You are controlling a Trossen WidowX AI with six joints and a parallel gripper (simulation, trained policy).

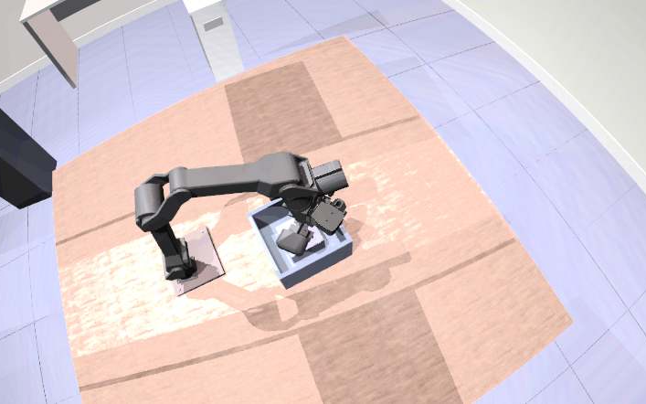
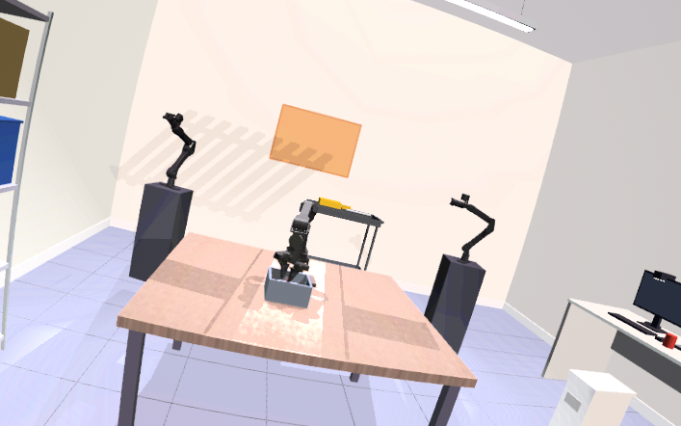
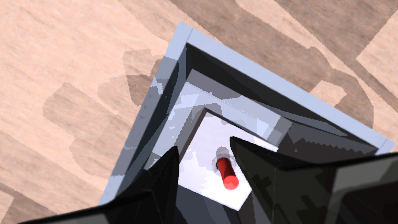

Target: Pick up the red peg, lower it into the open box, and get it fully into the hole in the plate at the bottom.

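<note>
The red peg (image 3: 227, 172) stands with its lower end in the hole of the white plate (image 3: 197, 175) (image 1: 319, 242). A length of it rises above the plate; how deep it sits cannot be told. The plate is at the bottom of the open blue-grey box (image 3: 280, 86) (image 1: 318, 266) (image 2: 287, 293). My gripper (image 3: 204, 146) is open, reaching down into the box, with one finger on each side of the peg. In the wrist view the right finger is nearer to the peg, with a wide gap to the left finger. In the top view the gripper hides the peg.
The box walls rise around the fingers on the wooden table (image 1: 380, 331) (image 2: 385, 364). The arm's base plate (image 1: 210, 266) is left of the box in the top view. Two pedestals (image 2: 160, 232) (image 2: 457, 296) with other arms stand beyond the table.
</note>
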